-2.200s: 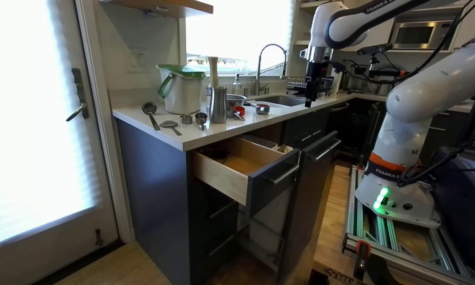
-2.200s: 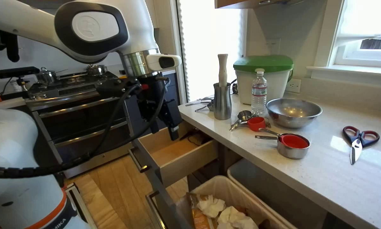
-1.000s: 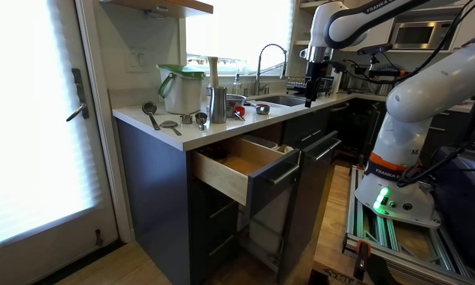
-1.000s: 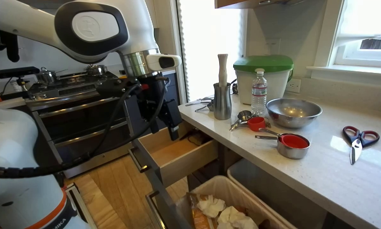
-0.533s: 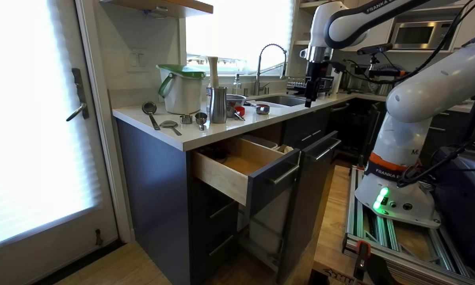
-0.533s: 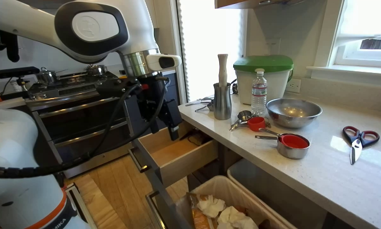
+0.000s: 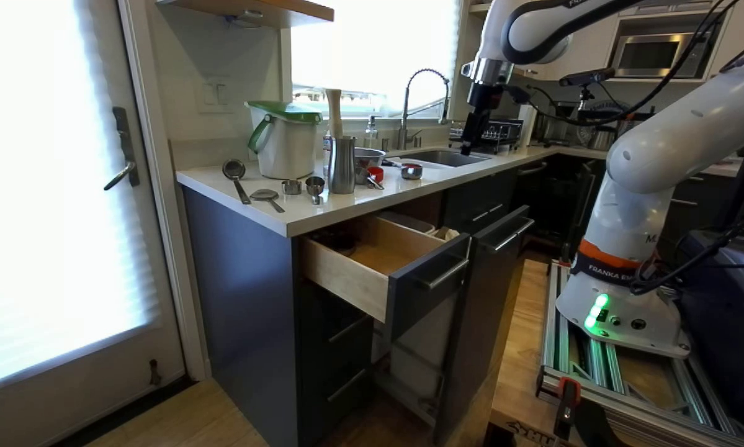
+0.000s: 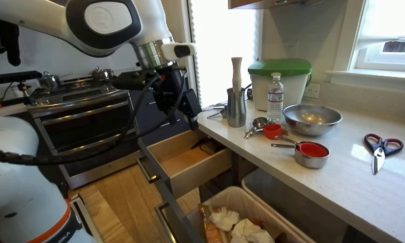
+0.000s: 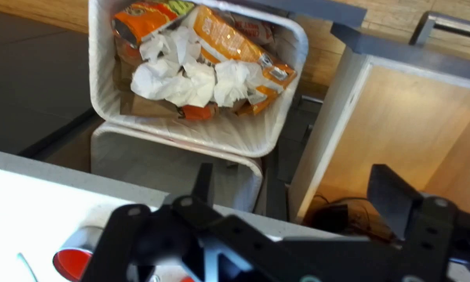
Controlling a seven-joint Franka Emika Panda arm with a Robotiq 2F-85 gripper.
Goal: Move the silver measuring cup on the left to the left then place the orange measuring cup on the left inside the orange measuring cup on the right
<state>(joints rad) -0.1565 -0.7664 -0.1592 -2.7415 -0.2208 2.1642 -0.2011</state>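
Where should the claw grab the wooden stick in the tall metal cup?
Probably near the top of the wooden stick, with the open claw coming straight down from above. The stick stands nearly upright, and its upper part pokes well out of the tall metal cup; its lower end is hidden inside.

One measuring cup (image 8: 272,132) is red, another cup (image 8: 259,122) silver — the inner cup (image 8: 313,150) red, the outer cup (image 8: 309,162) silver — the pincer (image 9: 295,184) black, the counter (image 8: 351,185) white, the bucket lid (image 8: 280,66) green.
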